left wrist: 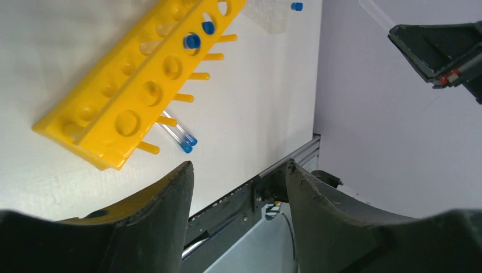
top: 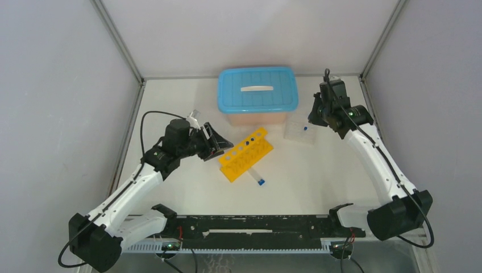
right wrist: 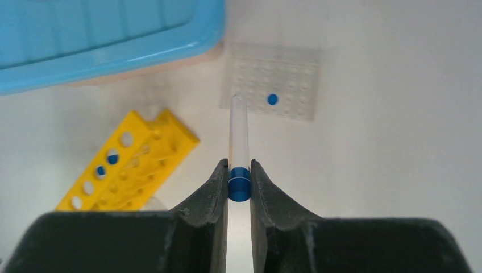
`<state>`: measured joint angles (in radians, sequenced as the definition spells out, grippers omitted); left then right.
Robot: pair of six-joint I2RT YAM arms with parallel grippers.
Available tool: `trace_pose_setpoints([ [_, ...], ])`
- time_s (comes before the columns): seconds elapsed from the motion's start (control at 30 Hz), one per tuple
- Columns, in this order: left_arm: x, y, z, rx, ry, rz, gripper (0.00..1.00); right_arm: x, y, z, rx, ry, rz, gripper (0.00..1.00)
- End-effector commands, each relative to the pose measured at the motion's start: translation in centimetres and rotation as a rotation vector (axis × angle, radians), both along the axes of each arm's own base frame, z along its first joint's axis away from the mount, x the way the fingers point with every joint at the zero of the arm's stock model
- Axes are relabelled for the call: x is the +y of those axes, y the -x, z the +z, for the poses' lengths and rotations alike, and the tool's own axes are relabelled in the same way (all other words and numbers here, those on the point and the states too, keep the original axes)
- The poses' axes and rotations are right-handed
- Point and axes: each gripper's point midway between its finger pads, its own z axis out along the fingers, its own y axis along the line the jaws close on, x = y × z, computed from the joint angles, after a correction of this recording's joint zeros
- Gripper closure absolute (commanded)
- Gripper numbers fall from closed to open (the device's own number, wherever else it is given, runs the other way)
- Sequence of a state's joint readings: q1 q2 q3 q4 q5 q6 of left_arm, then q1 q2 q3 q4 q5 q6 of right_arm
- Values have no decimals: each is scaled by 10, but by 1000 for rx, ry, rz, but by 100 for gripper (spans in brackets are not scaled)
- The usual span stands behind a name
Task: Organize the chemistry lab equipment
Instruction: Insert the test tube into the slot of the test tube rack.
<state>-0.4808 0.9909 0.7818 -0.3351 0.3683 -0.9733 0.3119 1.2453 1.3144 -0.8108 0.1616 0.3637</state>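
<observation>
**A:** Looking through the right wrist view, the right gripper (right wrist: 239, 170) is clamped on the blue cap of a clear tube (right wrist: 239, 128). The tube's far end overlaps the near corner of the clear tray (right wrist: 295, 111).

**B:** The top view is too small to show that grip. And the left?

**A:** The left gripper (left wrist: 239, 170) has its fingers spread, with nothing between them. Its wrist view shows the yellow rack (left wrist: 113, 85) ahead on the left, two capped tubes (left wrist: 192, 41) standing in it, and two loose tubes (left wrist: 177, 132) lying beside its pegs.

**B:** Overhead, the rack lies just beside that gripper, in front of the blue-lidded box (top: 257, 91).
</observation>
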Motion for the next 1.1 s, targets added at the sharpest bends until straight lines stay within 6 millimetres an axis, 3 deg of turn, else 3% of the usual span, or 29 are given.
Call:
trace_pose_setpoints([
  [0.0, 9, -5, 22, -114, -42, 11, 36, -27, 2, -7, 92, 51, -49, 86],
  [0.67, 9, -5, 36, -169, -74, -37, 36, -52, -28, -72, 373, 155, -103, 87],
  [1.07, 8, -8, 36, -163, -79, -49, 36, -52, -37, -102, 460, 134, -90, 87],
])
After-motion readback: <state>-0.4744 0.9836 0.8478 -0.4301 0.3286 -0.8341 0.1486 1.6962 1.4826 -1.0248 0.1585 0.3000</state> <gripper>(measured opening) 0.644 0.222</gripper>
